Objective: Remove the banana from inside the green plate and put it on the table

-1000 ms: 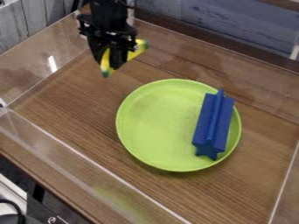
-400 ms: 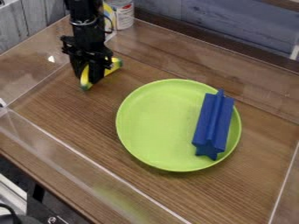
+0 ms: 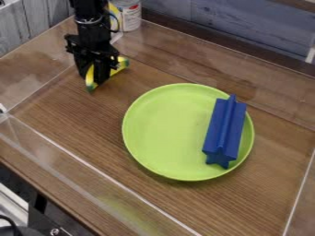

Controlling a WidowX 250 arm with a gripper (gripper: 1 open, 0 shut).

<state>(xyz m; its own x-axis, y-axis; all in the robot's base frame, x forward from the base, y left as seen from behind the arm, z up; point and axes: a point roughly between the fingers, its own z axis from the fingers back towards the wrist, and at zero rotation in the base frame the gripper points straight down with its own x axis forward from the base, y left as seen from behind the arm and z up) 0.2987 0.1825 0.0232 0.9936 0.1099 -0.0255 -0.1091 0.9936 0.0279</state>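
**Banana held low over the table, clear of the plate**

The banana (image 3: 101,74) sits clamped between the closed fingers of the gripper (image 3: 95,72), which points straight down at the table (image 3: 74,157) to the upper left of the green plate (image 3: 167,138). Its lower tip looks at or just above the wood; contact cannot be confirmed. Holding it this low suggests a gentle set-down, so it will not roll. The plate does not contain the banana; only a blue ridged block (image 3: 224,129) lies in its right half.
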